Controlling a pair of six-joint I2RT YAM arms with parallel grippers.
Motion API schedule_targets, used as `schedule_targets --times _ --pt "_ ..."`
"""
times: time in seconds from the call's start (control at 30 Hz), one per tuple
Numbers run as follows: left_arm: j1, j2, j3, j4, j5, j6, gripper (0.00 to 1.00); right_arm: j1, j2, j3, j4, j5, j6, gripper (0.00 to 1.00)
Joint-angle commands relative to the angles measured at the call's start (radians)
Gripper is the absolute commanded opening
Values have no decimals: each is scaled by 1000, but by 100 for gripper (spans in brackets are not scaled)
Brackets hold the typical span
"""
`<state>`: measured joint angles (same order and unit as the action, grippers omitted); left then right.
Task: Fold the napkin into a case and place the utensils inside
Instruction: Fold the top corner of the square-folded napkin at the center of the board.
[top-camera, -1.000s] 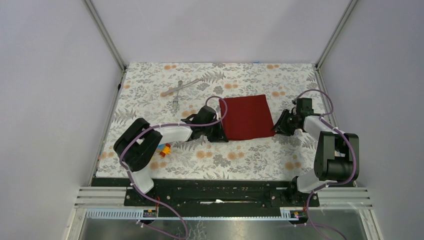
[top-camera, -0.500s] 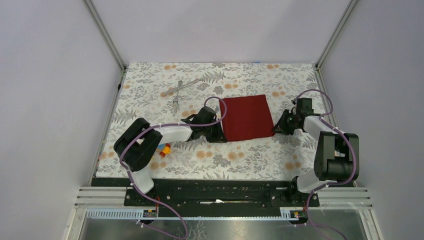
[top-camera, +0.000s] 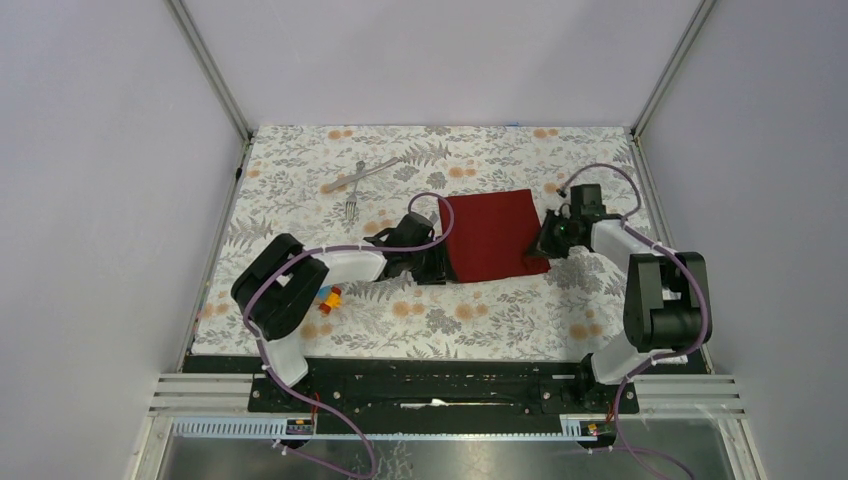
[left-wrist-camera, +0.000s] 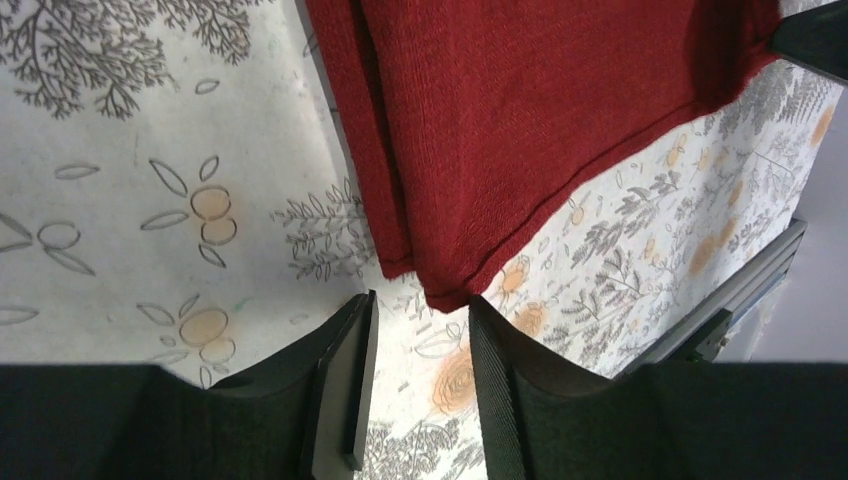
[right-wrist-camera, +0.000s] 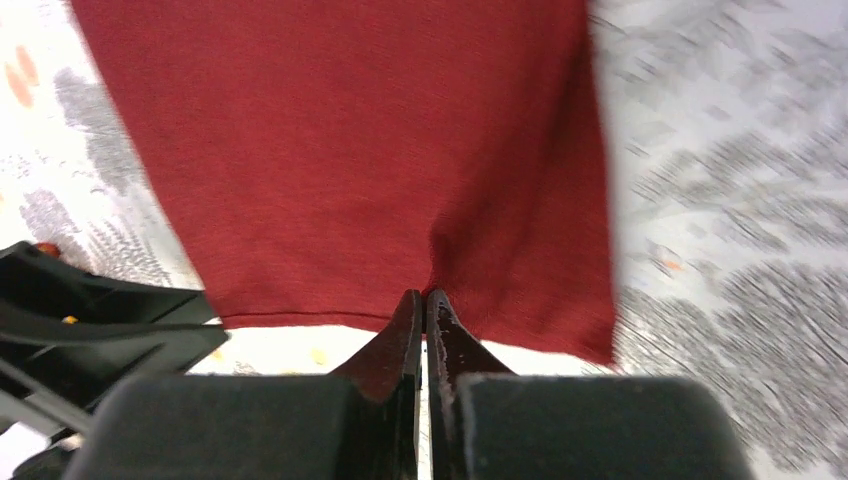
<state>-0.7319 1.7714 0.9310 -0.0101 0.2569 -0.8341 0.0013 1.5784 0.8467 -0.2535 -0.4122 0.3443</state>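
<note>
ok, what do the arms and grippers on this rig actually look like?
The left arm and right arm match: white links with bulky black joint housings. A purple cable loops along each. The left gripper and right gripper have matte black, tapered fingers. No markings are legible.

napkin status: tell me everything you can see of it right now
The napkin is a dark red, thin, knit-looking cloth, folded to a rough rectangle and lying mid-table on the floral tablecloth. At its near-left corner two layers show, with their edges slightly offset. The right gripper is shut on its right edge, where the cloth puckers at the fingertips. The left gripper is open, one finger on either side of the near-left corner, not pinching it.
</note>
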Motion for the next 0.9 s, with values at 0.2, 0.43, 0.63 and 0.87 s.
schedule_targets --times 0.2,0.43,0.63,0.87 --pt "9 90 -17 73 -33 -21 20 232 242 315 66 -82 70 0" --pt "19 92 -84 118 -37 -42 14 308 489 611 131 -177 167 0" --pt "24 92 -130 151 -28 -60 12 309 638 797 179 -220 244 0" --pt "24 92 -146 164 -23 -71 9 309 700 864 183 -222 256 0"
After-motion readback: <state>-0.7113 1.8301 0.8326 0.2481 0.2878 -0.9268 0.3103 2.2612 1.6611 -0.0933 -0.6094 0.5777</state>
